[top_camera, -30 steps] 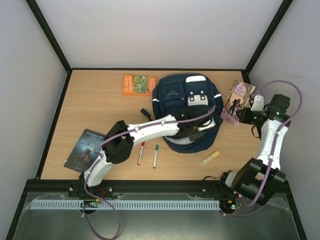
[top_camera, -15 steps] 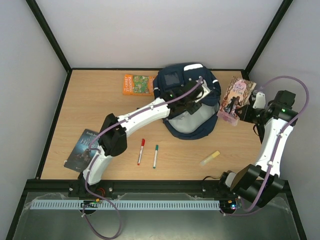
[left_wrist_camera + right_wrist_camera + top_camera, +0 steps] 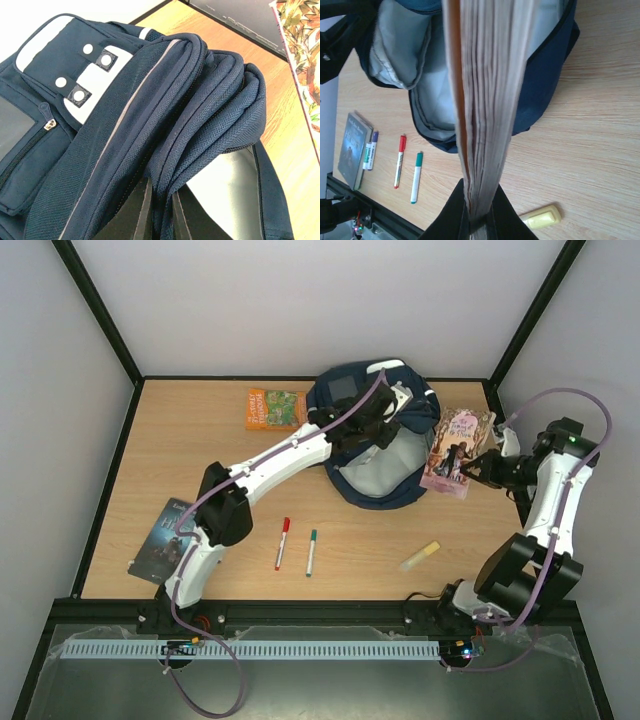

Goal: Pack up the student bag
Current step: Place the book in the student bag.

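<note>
The student bag (image 3: 380, 480) is lying at the back centre of the table (image 3: 200, 450), its mouth gaping toward the near edge and pale lining showing, with nothing visible inside. The left gripper (image 3: 160, 215) is clamping the rim of the bag's opening, holding the flap up. On the right, the right gripper (image 3: 479, 212) is pinching a pink-covered book (image 3: 455, 445) by its edge, holding it off the table just beside the bag's right side and not yet inside. So I'd say the packing is barely getting going: the bag is open and the first book is lining up. The rest is waiting on the table: an orange book (image 3: 277, 408) just left of the bag, a dark book (image 3: 165, 540) near the front left corner, a red marker (image 3: 283, 543), a green marker (image 3: 311, 551), and a small yellow stick (image 3: 420, 556).
</note>
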{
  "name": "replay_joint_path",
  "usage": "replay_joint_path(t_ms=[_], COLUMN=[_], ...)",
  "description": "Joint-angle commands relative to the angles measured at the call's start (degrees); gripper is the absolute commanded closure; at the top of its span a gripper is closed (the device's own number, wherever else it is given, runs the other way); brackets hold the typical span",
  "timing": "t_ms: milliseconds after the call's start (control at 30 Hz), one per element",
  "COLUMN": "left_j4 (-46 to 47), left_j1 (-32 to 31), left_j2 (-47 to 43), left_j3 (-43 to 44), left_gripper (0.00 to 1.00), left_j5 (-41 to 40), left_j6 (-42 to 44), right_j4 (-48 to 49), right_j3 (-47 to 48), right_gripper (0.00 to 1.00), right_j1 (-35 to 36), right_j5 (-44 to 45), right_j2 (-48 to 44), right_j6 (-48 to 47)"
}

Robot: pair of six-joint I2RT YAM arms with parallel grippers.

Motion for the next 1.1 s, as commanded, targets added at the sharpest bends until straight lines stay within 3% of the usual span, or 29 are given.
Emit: replay_joint_path(t_ms=[0,233,467,800,933,1067], left_j4=[7.3,7.6,7.3,8.8,9.6,9.5], left_j1=[1.2,1.3,2.2,3.7,4.4,4.7], left_j2=[0.3,0.6,0.7,1.6,1.8,1.6], left_j3=[3.6,5.0,4.9,5.7,5.8,6.1], left_gripper=[0.98,0.98,0.98,0.98,0.98,0.98], left_j5=[1.7,1.9,1.6,1.3,1.7,2.1], left_j6=[-5.2,-7.6,-9.5,-11.8,-12.4,-12.5], right_j4=[-6.5,-7.5,-7.2,3.1,1.7,4.1], right_j3=[3.0,8.3,13.0,1.0,-3.9,-6.8], right_gripper=[0.99,0.99,0.99,0.99,0.99,0.99], right_j1=[0.9,4.5,7.6,15.8,17.6,18.0], right_j5=[-2.4,-0.2,-6.6,-10.5,-15.1,-13.8], right_j2=[1.4,6.9,12.6,11.3,12.1,10.5], right_j6=[-2.0,2.6,9.0,16.1,15.5,17.1])
